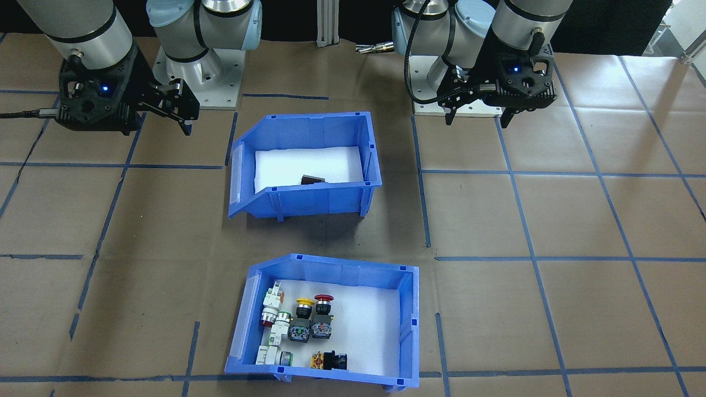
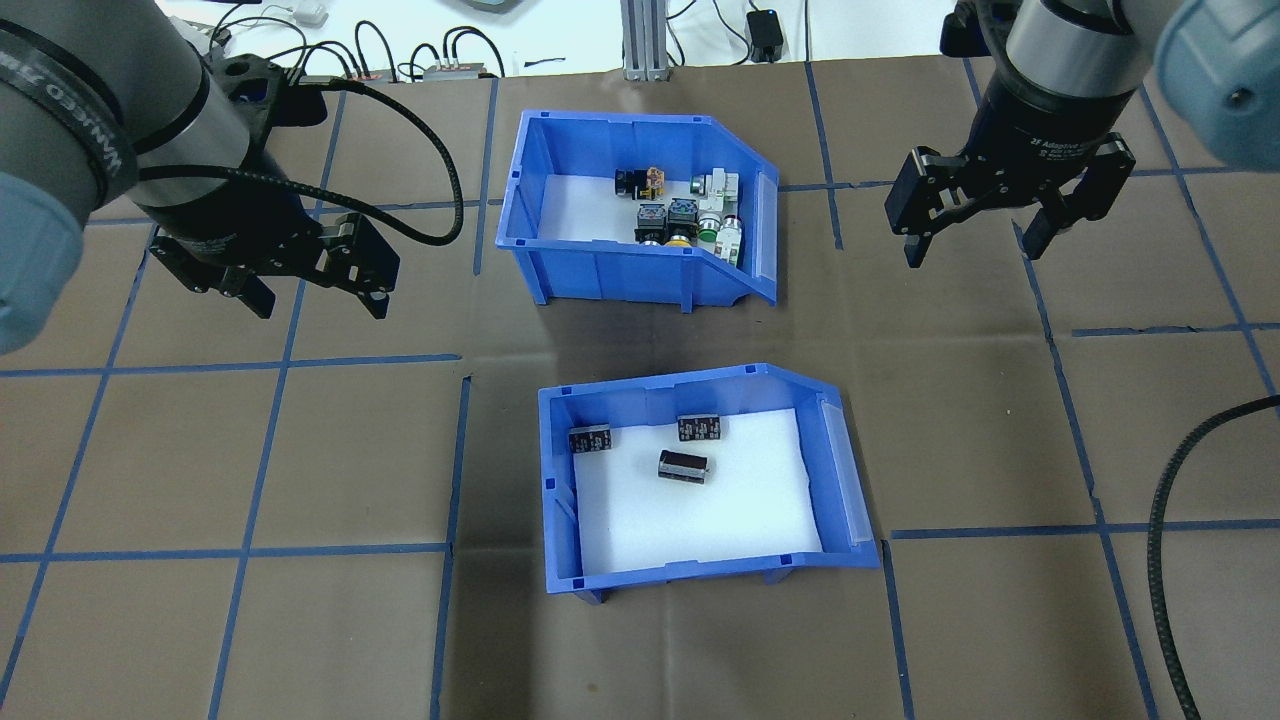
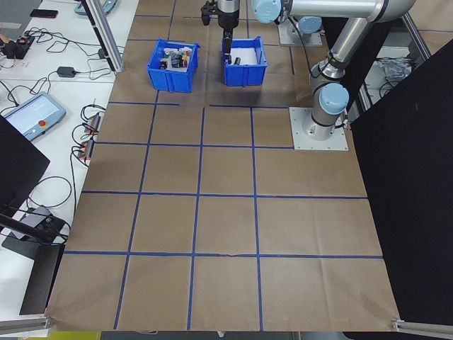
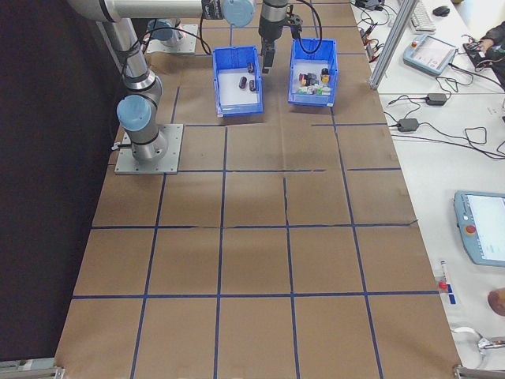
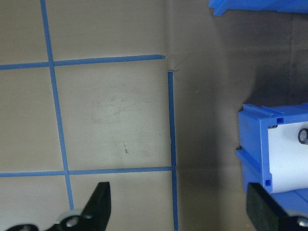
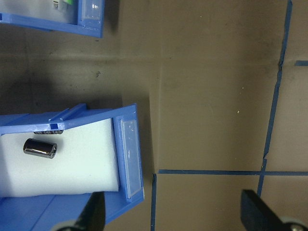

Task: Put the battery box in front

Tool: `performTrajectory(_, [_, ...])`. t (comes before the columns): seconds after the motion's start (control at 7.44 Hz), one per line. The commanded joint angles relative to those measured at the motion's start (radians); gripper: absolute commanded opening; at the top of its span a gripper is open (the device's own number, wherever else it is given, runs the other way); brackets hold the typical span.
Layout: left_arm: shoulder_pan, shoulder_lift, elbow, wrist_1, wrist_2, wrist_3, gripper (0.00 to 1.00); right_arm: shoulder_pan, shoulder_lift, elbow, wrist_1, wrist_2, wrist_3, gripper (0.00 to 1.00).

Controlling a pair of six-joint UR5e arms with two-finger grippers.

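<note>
The battery box (image 2: 690, 378) is a blue bin with a white foam liner and three dark batteries (image 2: 683, 466), on the robot's side of the table. Its sloped end (image 6: 130, 159) points to my right. It also appears in the front-facing view (image 1: 314, 199). My left gripper (image 2: 320, 305) hovers open and empty left of both bins, and in its wrist view the box's corner (image 5: 269, 159) lies to the right of that gripper (image 5: 180, 211). My right gripper (image 2: 972, 250) hangs open and empty right of the bins, above bare paper.
A second blue bin (image 2: 600, 270) with colourful push-button switches stands on the far side, a gap of brown paper between the two bins. Blue tape lines grid the table. The arm bases (image 1: 201, 82) stand behind the battery box. A black cable (image 2: 1165, 500) lies at the right.
</note>
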Motion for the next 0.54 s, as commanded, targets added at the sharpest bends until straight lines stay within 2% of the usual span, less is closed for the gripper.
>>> performTrajectory(0.0, [0.0, -0.001, 0.0, 0.0, 0.0, -0.001, 1.0, 0.0, 0.0, 0.0, 0.0, 0.0, 0.0, 1.0])
performTrajectory(0.4, [0.0, -0.008, -0.002, 0.0, -0.001, 0.0, 1.0, 0.0, 0.003, 0.0, 0.0, 0.0, 0.0, 1.0])
